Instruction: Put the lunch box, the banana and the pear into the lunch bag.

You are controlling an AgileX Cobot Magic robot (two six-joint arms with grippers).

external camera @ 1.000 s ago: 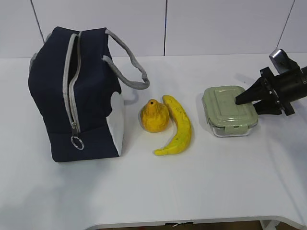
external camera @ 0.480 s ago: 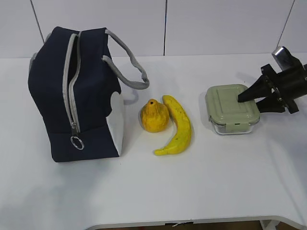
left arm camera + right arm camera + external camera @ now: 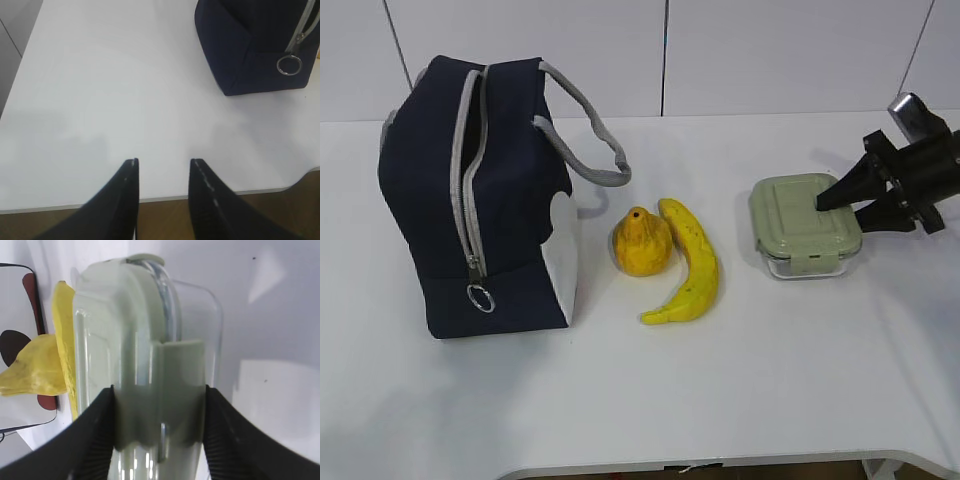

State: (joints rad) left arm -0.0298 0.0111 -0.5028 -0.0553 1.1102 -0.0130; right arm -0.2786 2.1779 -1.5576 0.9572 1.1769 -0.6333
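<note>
Lunch box shifted right; right tool clamped.

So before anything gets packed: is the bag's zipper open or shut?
Open: the zipper's two grey edges stand apart down the bag, ring pull at the bottom, a dark gap showing between them.

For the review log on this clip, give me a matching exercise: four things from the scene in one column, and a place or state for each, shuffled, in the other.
Things:
1. lunch bag
2. pear
3. lunch box
4. left gripper

Places or states:
A. between the right gripper's fingers
B. touching the banana, on its bag side
C. over bare table near the front edge, holding nothing
D. standing at the left, ring pull low on its end

Pairs: 1-D, 2-B, 3-A, 4-C
</note>
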